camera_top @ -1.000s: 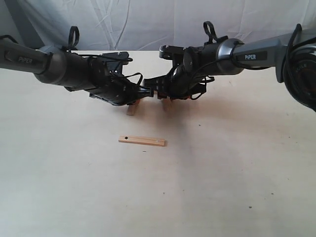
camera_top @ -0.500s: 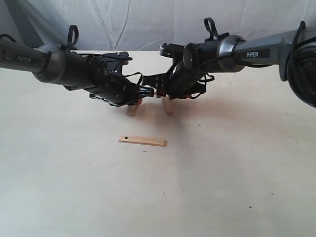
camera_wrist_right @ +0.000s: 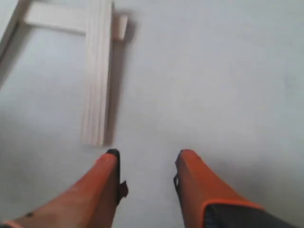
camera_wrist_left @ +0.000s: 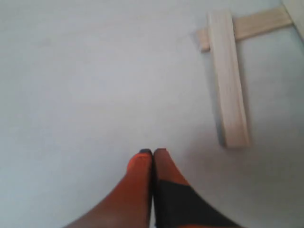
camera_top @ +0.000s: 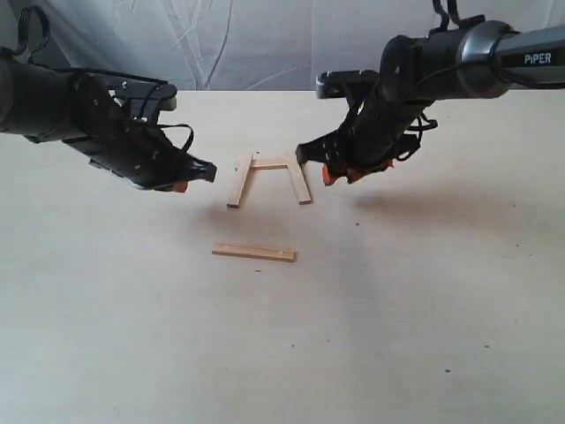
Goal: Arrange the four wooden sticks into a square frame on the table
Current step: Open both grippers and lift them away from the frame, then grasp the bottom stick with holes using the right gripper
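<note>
Three wooden sticks form an open U on the table (camera_top: 424,291): a left stick (camera_top: 238,181), a far cross stick (camera_top: 272,163) and a right stick (camera_top: 302,184), their ends overlapping at the two far corners. The fourth stick (camera_top: 253,253) lies alone nearer the front, apart from the U. My left gripper (camera_top: 199,173) hovers left of the U, shut and empty; the left wrist view shows it (camera_wrist_left: 152,152) beside the left stick (camera_wrist_left: 229,78). My right gripper (camera_top: 316,164) hovers just right of the U, open and empty, with the right stick (camera_wrist_right: 97,71) ahead of it (camera_wrist_right: 147,154).
A white cloth backdrop (camera_top: 265,44) hangs behind the table's far edge. Both dark arms reach in from the sides above the far half of the table. Tiny dark specks dot the pale surface.
Both grippers have pulled back outward from the middle, left one leftward and right one rightward. The three sticks they covered now lie uncovered as a U. The front stick has not moved.
</note>
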